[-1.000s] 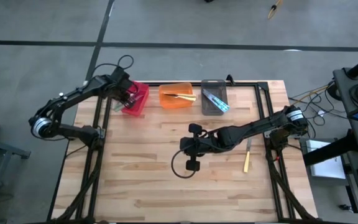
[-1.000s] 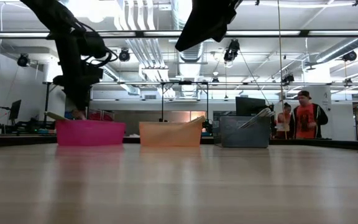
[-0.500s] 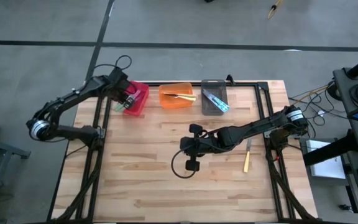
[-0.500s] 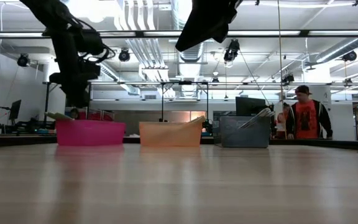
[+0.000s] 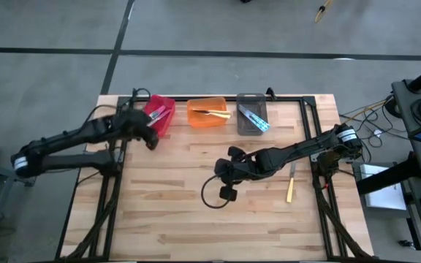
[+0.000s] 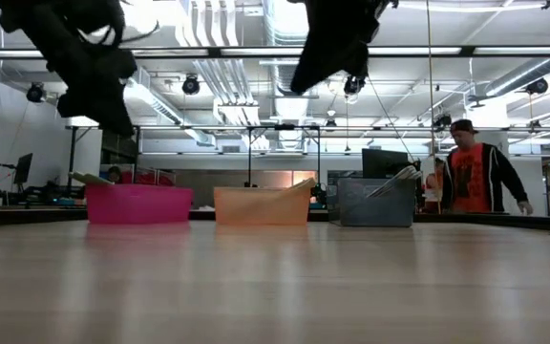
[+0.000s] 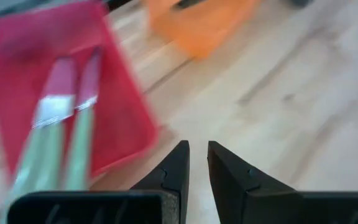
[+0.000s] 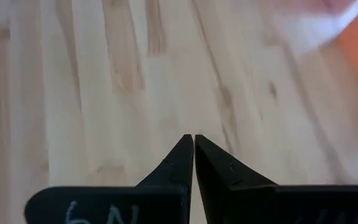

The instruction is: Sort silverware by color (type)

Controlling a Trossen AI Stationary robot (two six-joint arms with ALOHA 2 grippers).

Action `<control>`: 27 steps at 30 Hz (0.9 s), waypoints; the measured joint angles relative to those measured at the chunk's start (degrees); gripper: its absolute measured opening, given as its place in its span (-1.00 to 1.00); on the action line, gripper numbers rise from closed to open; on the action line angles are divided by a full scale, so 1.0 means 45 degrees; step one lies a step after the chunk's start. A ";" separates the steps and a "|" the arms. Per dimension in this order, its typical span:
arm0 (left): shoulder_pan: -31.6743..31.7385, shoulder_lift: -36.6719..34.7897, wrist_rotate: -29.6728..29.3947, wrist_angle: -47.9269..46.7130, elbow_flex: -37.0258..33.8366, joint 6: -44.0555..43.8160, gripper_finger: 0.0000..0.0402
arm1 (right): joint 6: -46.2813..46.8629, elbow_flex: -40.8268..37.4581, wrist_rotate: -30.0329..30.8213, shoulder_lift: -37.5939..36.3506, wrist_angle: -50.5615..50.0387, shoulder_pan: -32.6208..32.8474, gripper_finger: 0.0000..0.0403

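Left gripper [image 5: 152, 140] hangs over bare wood just in front of the red bin [image 5: 159, 115], near the far left corner of the desk [image 5: 196, 212]; its fingers [image 7: 174, 167] stand a narrow slit apart with nothing between them. A second ago it was down at that bin; it has since pulled back toward the desk's middle. Right gripper [image 5: 221, 169] is shut tight on nothing, its tips pressed together above the centre of the desk, about where it was before.

Three small plastic bins line the far edge. Inside the red one lie two green-handled utensils [image 7: 61, 146] side by side, metal heads toward the bin's far end. Next to it, the orange bin [image 5: 207, 112] holds a pale yellow-handled piece [image 5: 214, 112]. Last in the row, the grey bin [image 5: 251, 112] has light blue-handled pieces [image 5: 254, 118] in it. One more utensil rests loose on the pale, striped plank top near the right edge: a yellow-handled one [image 5: 289, 191] with its darker slim end pointing to the far edge.

A person [image 6: 475, 178] in a red top walks in the room behind
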 joint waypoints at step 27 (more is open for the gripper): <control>-1.4068 0.1218 -1.0397 0.6915 -0.1600 -0.4051 -0.80 | 0.4953 -0.1711 -0.4430 -0.0408 -0.7880 -0.0325 -0.96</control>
